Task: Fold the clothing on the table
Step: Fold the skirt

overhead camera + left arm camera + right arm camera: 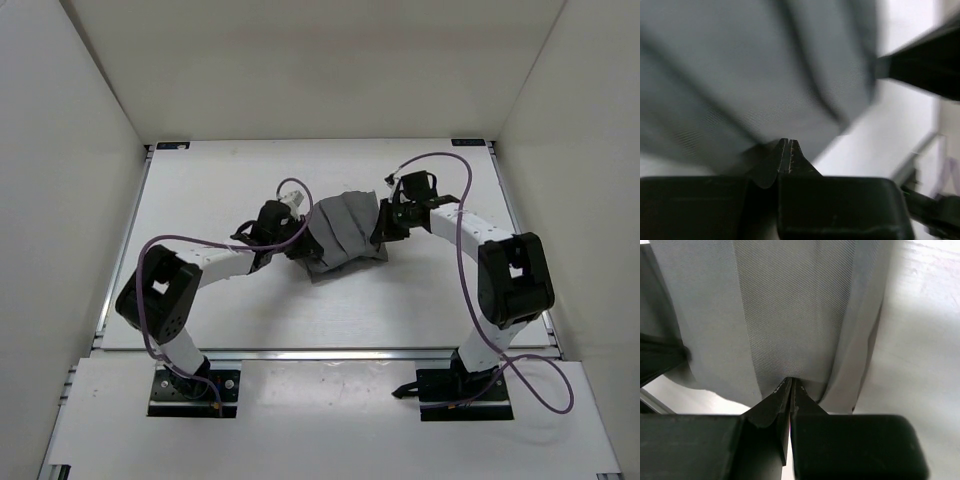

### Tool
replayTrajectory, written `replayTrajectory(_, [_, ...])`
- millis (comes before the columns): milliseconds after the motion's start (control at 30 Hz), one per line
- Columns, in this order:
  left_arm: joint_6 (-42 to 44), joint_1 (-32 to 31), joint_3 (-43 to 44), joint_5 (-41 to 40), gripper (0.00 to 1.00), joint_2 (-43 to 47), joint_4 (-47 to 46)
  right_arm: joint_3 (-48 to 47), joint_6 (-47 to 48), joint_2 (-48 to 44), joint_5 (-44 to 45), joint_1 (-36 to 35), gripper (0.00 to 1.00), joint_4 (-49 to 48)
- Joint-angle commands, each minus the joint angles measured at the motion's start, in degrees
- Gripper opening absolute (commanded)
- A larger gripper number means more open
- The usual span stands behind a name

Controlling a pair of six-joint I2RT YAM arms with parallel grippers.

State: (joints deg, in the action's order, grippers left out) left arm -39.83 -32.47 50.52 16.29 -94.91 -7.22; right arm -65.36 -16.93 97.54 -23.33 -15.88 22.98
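Note:
The grey clothing [345,235] is bunched in lengthwise creases at the middle of the white table [220,310], stretched between my two grippers. My left gripper [300,222] meets its left edge. In the left wrist view the jaws [786,144] are closed tip to tip against the lower edge of the blurred clothing [765,75]. My right gripper [383,225] is at the garment's right edge. In the right wrist view its jaws [791,382] pinch the clothing [790,305], whose folds run together at the tips.
White walls enclose the table on three sides. A silver rail [330,353] runs along the near edge, in front of the arm bases. Purple cables [450,160] loop above both arms. The right arm shows as a dark shape [930,60] in the left wrist view.

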Motion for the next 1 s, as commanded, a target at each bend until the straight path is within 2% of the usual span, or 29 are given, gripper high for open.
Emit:
replayTrajectory(0, [2.82, 1.35, -3.14, -9.68, 0.00, 1.05, 3.26, 0.41, 1.10, 2.30, -1.54, -0.11, 0.00, -6.54])
replayTrajectory(167, [5.64, 3.81, -4.03, -11.03, 0.00, 1.31, 6.69, 1.73, 2.60, 4.15, 0.22, 0.67, 0.00, -6.89])
replayTrajectory(267, [6.79, 4.52, -2.19, -9.53, 0.01, 2.18, 9.05, 0.59, 2.51, 3.46, -2.67, 2.95, 0.00, -5.67])
replayTrajectory(333, [8.80, 4.87, 0.70, -8.48, 0.07, 2.89, 11.25, -2.12, 3.04, 1.35, -6.02, 4.80, 0.06, -4.62])
replayTrajectory(400, [10.73, 5.48, 3.69, -7.86, 0.17, 4.99, 15.21, -5.73, 5.05, -0.67, -8.91, 6.73, 0.24, -1.37])
replayTrajectory(433, [11.87, 5.83, 5.62, -7.42, 0.30, 5.70, 18.18, -8.52, 4.98, -2.33, -8.14, 6.91, 0.30, 1.51])
replayTrajectory(467, [13.54, 5.92, 7.55, -8.20, 0.46, 7.18, 21.43, -9.68, 5.41, -3.40, -6.91, 7.26, 0.40, 4.32])
replayTrajectory(500, [13.99, 6.62, 8.36, -8.82, 0.59, 9.29, 24.07, -11.17, 6.37, -5.41, -5.25, 7.53, 0.56, 5.57])
replayTrajectory(533, [14.95, 6.89, 9.41, -9.26, 0.65, 10.27, 25.23, -11.97, 7.51, -7.78, -2.53, 7.36, 0.63, 6.71])
replayTrajectory(567, [15.74, 7.24, 9.94, -9.79, 0.76, 12.54, 27.50, -11.37, 7.61, -9.54, -0.51, 7.35, 0.74, 6.29])
replayTrajectory(600, [16.36, 8.20, 10.38, -11.18, 0.89, 14.65, 29.79, -10.06, 7.87, -12.78, 1.25, 7.79, 0.82, 5.85])
replayTrajectory(633, [17.24, 9.25, 10.73, -11.81, 0.95, 15.71, 30.94, -7.96, 8.22, -16.20, 1.62, 8.66, 0.89, 5.24])
replayTrajectory(667, [18.03, 10.83, 10.82, -12.68, 0.99, 17.55, 32.61, -6.02, 7.79, -17.80, 1.71, 9.37, 0.91, 4.36])
replayTrajectory(733, [19.09, 13.11, 10.56, -11.99, 0.98, 21.50, 35.17, -2.95, 7.18, -23.42, 1.80, 13.13, 0.99, 4.08])
replayTrajectory(800, [20.49, 16.46, 8.99, -11.81, 0.98, 24.41, 37.80, 0.48, 7.87, -27.30, 1.53, 15.78, 0.99, 4.96])
replayTrajectory(967, [23.05, 16.39, 3.27, -14.97, 0.99, 33.12, 39.22, 8.92, 9.72, -35.56, 5.57, 20.53, 0.99, 6.72])
